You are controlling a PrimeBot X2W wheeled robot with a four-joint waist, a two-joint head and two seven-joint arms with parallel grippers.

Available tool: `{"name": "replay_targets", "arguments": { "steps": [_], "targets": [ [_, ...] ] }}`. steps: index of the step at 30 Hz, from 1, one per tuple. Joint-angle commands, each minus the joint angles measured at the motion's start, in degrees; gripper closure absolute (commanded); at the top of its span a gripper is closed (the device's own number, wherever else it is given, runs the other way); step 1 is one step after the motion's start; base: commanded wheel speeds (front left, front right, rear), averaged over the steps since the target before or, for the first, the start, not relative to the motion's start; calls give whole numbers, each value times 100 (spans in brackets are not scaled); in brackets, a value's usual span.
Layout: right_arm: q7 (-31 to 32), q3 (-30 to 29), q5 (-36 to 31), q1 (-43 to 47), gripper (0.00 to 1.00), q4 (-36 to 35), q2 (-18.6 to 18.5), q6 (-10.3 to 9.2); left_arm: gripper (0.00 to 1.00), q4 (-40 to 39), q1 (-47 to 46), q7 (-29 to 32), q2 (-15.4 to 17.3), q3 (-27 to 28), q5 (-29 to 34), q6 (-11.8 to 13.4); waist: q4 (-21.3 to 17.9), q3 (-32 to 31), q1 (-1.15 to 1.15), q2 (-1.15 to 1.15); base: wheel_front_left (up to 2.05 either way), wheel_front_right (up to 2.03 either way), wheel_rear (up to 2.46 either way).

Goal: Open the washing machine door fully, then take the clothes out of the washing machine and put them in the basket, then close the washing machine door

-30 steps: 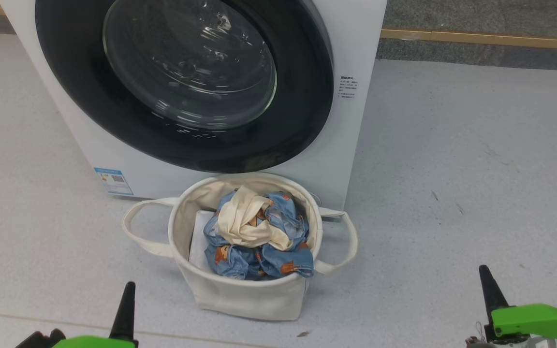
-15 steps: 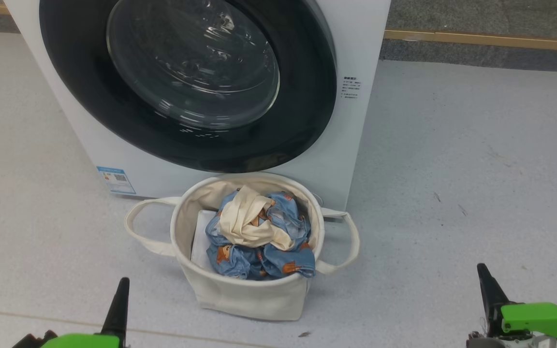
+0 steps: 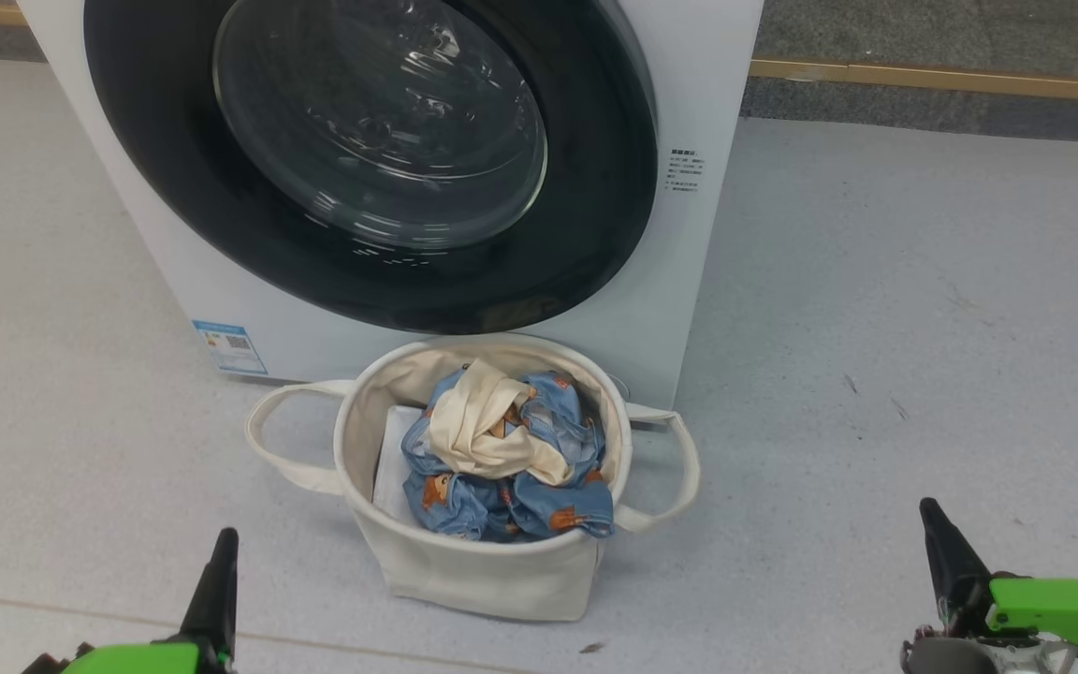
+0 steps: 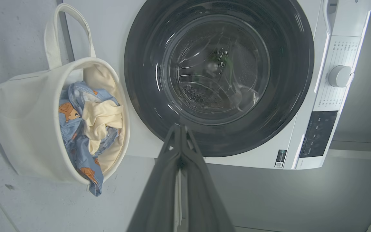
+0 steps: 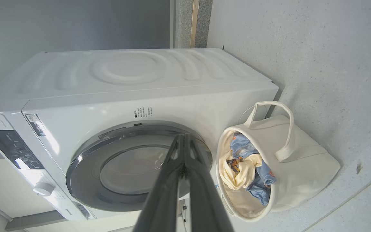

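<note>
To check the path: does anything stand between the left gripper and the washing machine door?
Nothing visible does. The left gripper points straight at the closed washing machine door; the basket, holding the clothes, stands beside that line.

- The left gripper [image 3: 223,538] sits at 7 o'clock in the head view. Its two dark fingers are pressed into one spike that points toward 12, leaning slightly to 1.
- The left green wrist shell [image 3: 132,660] lies below it, cut by the bottom edge.
- The right gripper [image 3: 928,510] sits at 4 o'clock, closed likewise, its tip tilted toward 11.
- The right green wrist shell [image 3: 1054,608] lies at 4 o'clock of that tip.
- In each wrist view the fingers rise from 6 o'clock, tips touching.
</note>
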Motion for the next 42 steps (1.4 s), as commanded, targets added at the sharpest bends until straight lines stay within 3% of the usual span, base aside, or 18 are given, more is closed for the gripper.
{"name": "replay_targets", "arguments": {
  "steps": [1, 42],
  "targets": [
    [69, 86, 171, -269, 100, -159, -100, 1, 100, -219, -309, 64, 29, 226, -166, -76, 4, 0, 0, 0, 0, 0, 0],
    [137, 37, 274, -284, 100, -150, -73, 1, 100, -226, -318, 98, 29, 253, -307, -84, 10, -1, 0, 0, 0, 0, 0]
  ]
}}
